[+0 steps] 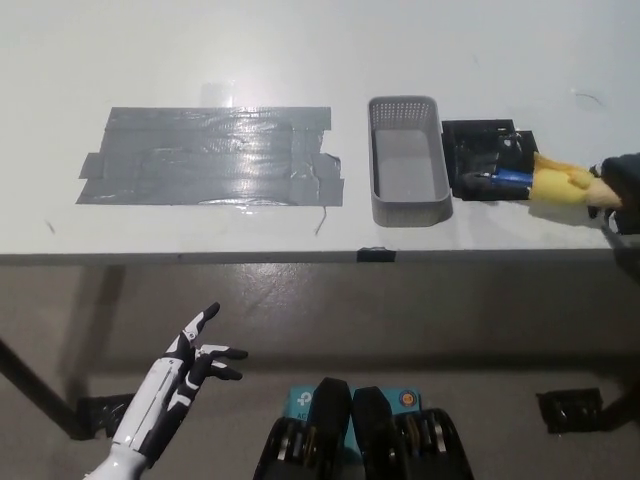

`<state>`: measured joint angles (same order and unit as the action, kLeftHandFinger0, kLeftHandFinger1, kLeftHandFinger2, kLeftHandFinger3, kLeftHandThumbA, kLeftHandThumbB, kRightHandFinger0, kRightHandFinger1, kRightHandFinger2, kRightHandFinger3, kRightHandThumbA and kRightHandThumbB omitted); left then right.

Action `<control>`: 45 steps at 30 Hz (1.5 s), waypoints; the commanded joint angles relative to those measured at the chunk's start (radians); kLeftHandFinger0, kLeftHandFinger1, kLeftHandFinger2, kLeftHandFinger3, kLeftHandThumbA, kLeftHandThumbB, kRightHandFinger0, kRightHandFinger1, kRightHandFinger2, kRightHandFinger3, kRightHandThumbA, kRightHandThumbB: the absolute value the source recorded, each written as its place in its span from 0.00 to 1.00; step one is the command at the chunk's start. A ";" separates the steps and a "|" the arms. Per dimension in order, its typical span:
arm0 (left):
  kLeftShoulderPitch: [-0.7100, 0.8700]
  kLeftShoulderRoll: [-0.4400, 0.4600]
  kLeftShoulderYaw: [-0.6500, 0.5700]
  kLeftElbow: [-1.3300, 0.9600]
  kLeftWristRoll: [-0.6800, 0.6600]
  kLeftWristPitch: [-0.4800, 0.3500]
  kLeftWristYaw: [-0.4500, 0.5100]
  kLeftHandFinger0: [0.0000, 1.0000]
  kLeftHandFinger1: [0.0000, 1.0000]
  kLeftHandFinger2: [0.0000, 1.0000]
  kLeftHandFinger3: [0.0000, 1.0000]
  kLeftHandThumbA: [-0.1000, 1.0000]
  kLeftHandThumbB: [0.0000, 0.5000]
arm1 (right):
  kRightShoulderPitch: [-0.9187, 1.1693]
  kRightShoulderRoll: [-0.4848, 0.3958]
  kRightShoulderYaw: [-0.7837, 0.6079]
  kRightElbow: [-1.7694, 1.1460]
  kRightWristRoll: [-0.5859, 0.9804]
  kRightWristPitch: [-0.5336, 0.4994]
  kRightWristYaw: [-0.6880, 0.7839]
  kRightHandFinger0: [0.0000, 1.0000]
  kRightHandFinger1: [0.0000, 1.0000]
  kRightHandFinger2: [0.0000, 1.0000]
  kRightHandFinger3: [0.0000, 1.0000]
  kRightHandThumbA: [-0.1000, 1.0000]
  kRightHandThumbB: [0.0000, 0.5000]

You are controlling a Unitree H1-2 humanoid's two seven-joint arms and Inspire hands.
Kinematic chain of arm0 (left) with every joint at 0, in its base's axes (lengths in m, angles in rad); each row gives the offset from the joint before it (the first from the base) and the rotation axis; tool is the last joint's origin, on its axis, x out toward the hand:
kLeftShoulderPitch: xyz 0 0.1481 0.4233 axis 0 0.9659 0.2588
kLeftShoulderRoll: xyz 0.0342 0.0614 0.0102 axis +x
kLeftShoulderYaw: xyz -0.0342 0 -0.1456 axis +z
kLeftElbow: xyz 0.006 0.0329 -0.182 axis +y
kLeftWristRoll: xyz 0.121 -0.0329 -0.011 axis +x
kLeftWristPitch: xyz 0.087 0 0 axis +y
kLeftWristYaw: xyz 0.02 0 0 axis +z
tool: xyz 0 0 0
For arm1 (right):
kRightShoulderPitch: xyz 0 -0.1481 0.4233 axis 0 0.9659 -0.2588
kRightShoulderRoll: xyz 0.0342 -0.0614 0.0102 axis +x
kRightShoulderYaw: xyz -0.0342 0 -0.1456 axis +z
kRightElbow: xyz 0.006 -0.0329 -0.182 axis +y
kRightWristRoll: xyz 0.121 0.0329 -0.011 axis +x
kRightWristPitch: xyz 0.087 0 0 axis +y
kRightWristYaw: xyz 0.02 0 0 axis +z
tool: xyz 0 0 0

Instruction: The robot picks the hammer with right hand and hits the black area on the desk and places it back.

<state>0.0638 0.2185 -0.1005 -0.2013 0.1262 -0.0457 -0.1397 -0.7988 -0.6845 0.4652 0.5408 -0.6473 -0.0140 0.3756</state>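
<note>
We're idling our white left hand [190, 365] down at the lower left below the desk edge, fingers spread and holding nothing. Over on the black area [487, 160], beside the grey basket [405, 160], the hammer [545, 187] is lying with its blue handle and chunky yellow grip, looking light and probably squishy, so we're thinking grab the handle. At the right edge, our right hand [620, 190] is touching the yellow grip; can't tell if it's closed.
</note>
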 commanded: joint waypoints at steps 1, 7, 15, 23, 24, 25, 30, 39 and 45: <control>0.001 0.017 0.008 -0.032 -0.015 -0.010 -0.016 0.68 0.57 0.67 1.00 0.99 0.01 | -0.096 -0.026 -0.121 0.018 0.096 0.011 -0.005 0.09 0.69 1.00 1.00 0.00 0.24; 0.002 0.016 0.011 -0.031 -0.011 -0.007 -0.012 0.65 0.55 0.66 1.00 1.00 0.05 | -0.163 0.069 -0.373 0.050 0.306 0.174 0.045 0.21 0.69 0.98 1.00 0.00 0.25; 0.011 0.010 0.012 -0.038 -0.016 -0.013 -0.008 0.66 0.56 0.66 1.00 0.99 0.03 | -0.191 0.172 -0.476 0.235 0.336 0.204 0.004 0.18 0.65 0.94 0.98 0.00 0.24; 0.005 0.015 0.008 -0.046 0.001 -0.005 -0.010 0.65 0.56 0.66 1.00 0.99 0.03 | -0.200 0.218 -0.426 0.440 0.310 0.210 0.002 0.47 0.65 0.79 0.93 0.24 0.36; 0.004 0.017 0.007 -0.047 0.007 -0.006 -0.010 0.66 0.56 0.66 1.00 1.00 0.02 | -0.205 0.227 -0.438 0.451 0.335 0.242 0.032 0.53 0.70 0.88 1.00 0.30 0.35; 0.004 0.018 0.006 -0.047 0.010 -0.009 -0.010 0.67 0.56 0.66 1.00 1.00 0.00 | -0.207 0.232 -0.441 0.460 0.351 0.259 0.054 0.62 0.80 1.00 1.00 0.38 0.34; -0.009 0.015 0.008 -0.050 -0.004 0.006 -0.014 0.66 0.56 0.67 1.00 0.99 0.03 | -0.212 0.239 -0.434 0.515 0.389 0.199 0.083 1.00 1.00 1.00 1.00 0.59 0.44; -0.003 0.017 0.005 -0.053 0.004 -0.001 -0.013 0.66 0.55 0.65 1.00 0.97 0.00 | -0.173 0.222 -0.488 0.409 0.447 0.141 -0.003 1.00 1.00 1.00 1.00 0.90 0.57; -0.009 0.008 0.011 -0.039 0.011 -0.018 0.004 0.73 0.62 0.70 1.00 0.99 0.02 | -0.192 0.211 -0.618 0.177 0.426 0.021 -0.331 1.00 1.00 1.00 1.00 1.00 0.80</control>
<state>0.0625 0.2195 -0.1002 -0.2150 0.1281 -0.0456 -0.1394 -0.9140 -0.4458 -0.0664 0.8697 -0.2442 0.1544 0.3086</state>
